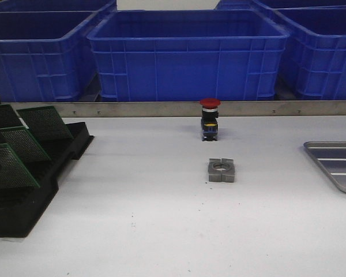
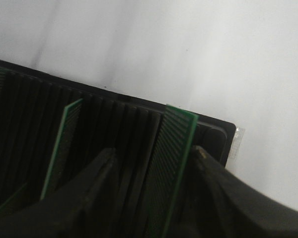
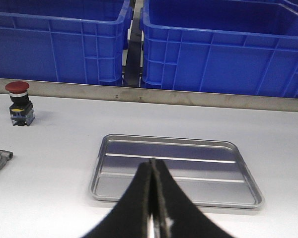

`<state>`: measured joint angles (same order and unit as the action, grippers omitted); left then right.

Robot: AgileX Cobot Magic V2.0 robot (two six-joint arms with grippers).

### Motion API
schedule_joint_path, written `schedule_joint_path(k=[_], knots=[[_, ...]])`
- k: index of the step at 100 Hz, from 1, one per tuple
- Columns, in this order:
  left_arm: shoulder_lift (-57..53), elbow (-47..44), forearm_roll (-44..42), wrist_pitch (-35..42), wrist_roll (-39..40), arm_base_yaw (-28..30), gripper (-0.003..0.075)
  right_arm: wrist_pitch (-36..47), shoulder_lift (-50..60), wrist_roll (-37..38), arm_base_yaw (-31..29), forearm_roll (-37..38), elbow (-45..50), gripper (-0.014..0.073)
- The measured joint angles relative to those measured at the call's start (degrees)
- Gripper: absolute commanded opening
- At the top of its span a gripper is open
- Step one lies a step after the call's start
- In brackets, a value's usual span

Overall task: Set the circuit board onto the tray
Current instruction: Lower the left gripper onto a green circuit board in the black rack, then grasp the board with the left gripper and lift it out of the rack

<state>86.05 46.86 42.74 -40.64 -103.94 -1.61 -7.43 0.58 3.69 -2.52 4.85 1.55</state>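
Observation:
Several green circuit boards (image 1: 24, 143) stand tilted in the black slotted rack (image 1: 23, 208) at the table's left. In the left wrist view my left gripper (image 2: 154, 151) is open, with one finger on each side of one upright board (image 2: 178, 141) at the rack's (image 2: 114, 119) end. The board stands close against one finger, with a gap to the other. A second board (image 2: 64, 139) stands a few slots away. The silver tray (image 1: 340, 164) lies empty at the right edge. My right gripper (image 3: 152, 161) is shut and empty, just short of the tray (image 3: 198, 148). Only the left gripper shows in the front view.
A red push-button switch (image 1: 210, 120) stands mid-table and also shows in the right wrist view (image 3: 18, 101). A grey metal block with a hole (image 1: 221, 170) lies in front of it. Big blue crates (image 1: 187, 55) stand behind a metal rail (image 1: 161, 108) at the back.

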Motion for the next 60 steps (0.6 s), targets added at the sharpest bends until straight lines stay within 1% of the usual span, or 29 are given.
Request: schedule_joint_path(k=[4, 8, 9, 16, 18, 24, 46, 60], knots=[[0.78, 0.0, 0.0, 0.13, 0.0, 0.0, 0.0226, 0.0, 0.0, 0.0, 0.0, 0.0, 0.0, -0.0062], [1.36, 0.0, 0.0, 0.13, 0.0, 0.0, 0.0173, 0.0, 0.0, 0.0, 0.0, 0.0, 0.0, -0.0062], [1.45, 0.0, 0.0, 0.13, 0.0, 0.0, 0.0173, 0.0, 0.0, 0.0, 0.0, 0.0, 0.0, -0.0062], [1.83, 0.0, 0.0, 0.13, 0.0, 0.0, 0.0083, 0.0, 0.0, 0.0, 0.0, 0.0, 0.0, -0.0062], [1.88, 0.0, 0.0, 0.13, 0.0, 0.0, 0.0047, 0.0, 0.0, 0.0, 0.0, 0.0, 0.0, -0.0062], [2.09, 0.0, 0.0, 0.13, 0.0, 0.0, -0.0019, 0.0, 0.0, 0.0, 0.0, 0.0, 0.0, -0.0062], [2.03, 0.17, -0.59, 0.24, -1.57, 0.0, -0.0017, 0.0, 0.0, 0.0, 0.0, 0.0, 0.0, -0.0062], [0.38, 0.17, -0.28, -1.12, -1.25, 0.0, -0.0017, 0.0, 0.0, 0.0, 0.0, 0.0, 0.0, -0.0062]])
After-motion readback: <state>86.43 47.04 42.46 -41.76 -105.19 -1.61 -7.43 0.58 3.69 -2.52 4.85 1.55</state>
